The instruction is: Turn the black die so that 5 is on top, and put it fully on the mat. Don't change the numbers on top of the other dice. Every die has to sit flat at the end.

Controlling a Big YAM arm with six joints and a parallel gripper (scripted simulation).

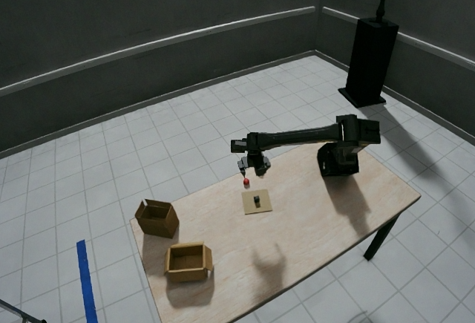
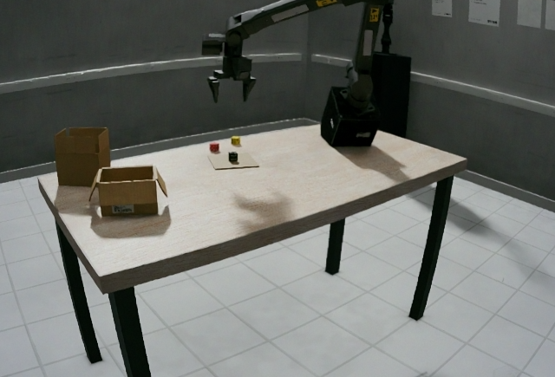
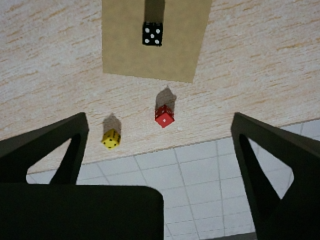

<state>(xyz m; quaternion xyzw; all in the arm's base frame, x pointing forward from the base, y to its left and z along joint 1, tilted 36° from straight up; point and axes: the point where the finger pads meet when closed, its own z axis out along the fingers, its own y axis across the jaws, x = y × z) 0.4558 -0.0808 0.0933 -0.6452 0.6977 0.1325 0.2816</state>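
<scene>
The black die (image 1: 256, 199) (image 2: 232, 156) (image 3: 152, 34) rests on the tan mat (image 1: 249, 208) (image 2: 221, 164) (image 3: 120, 55), inside its edges, and looks flat. Its face toward the wrist camera, which looks like the top, shows five white pips. The red die (image 1: 246, 181) (image 2: 214, 146) (image 3: 164, 116) sits on the table beyond the mat; a face with one pip shows in the wrist view. The yellow die (image 2: 235, 139) (image 3: 111, 139) stands near the far edge, hidden behind the gripper in the top view. My gripper (image 2: 231, 100) (image 3: 159, 120) is wide open and empty, high above the table, fingers pointing down.
An upright cardboard box (image 1: 159, 225) (image 2: 82, 162) and a lower open box (image 1: 186, 271) (image 2: 129, 196) stand at the left end of the table (image 1: 306, 243) (image 2: 188, 224). The arm's base (image 1: 337, 160) (image 2: 349, 117) stands toward the right end.
</scene>
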